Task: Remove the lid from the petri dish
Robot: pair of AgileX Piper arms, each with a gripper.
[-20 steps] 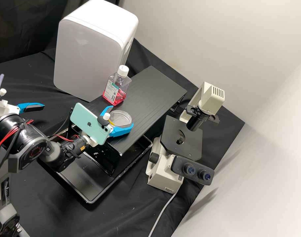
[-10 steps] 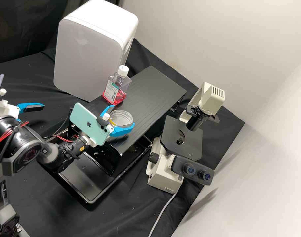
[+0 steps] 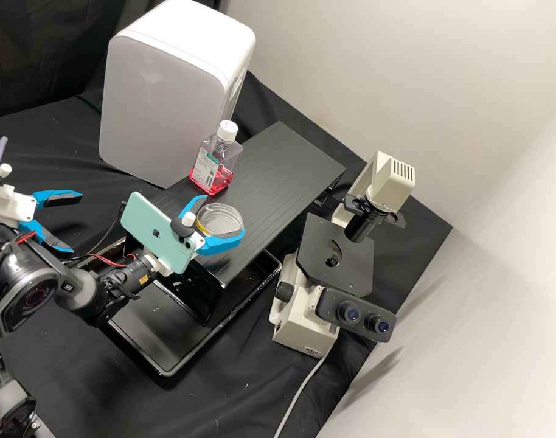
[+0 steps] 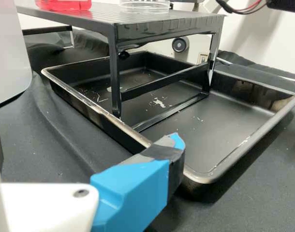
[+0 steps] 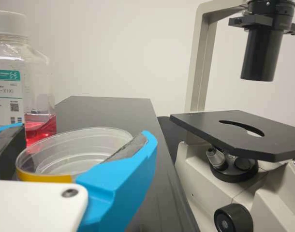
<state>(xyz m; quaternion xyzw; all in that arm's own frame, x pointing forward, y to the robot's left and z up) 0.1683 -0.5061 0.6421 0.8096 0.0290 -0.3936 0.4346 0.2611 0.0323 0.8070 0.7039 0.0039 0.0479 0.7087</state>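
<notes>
Petri dish (image 3: 220,220): there is one, and it sits between the two blue fingers of the right pincer (image 3: 222,217), on the near end of the raised black shelf (image 3: 284,167). This pincer is closed to the width of the dish. In the right wrist view, one dark pad lies against the clear rim on each side. The dish has one yellow band on its side wall. I cannot tell if the fingers grip the lid alone or the whole dish. One mint-green phone (image 3: 156,232) is fixed on the wrist just behind this pincer.

On the same shelf, near the dish but apart from it, stands one flask (image 3: 212,159), upright, with a white cap and red liquid at the bottom. The shelf stands with only its near legs inside one black tray (image 3: 168,360), as the left wrist view shows.

The left pincer (image 3: 75,222) hangs over the counter (image 3: 71,140) well apart from the shelf. Its two fingers are spread wide and there is nothing between them.

Farther out are two larger devices. One white box (image 3: 171,85) with rounded corners stands behind the flask, and one microscope (image 3: 345,267) stands just beside the tray, with two eyepieces and one black stage.
</notes>
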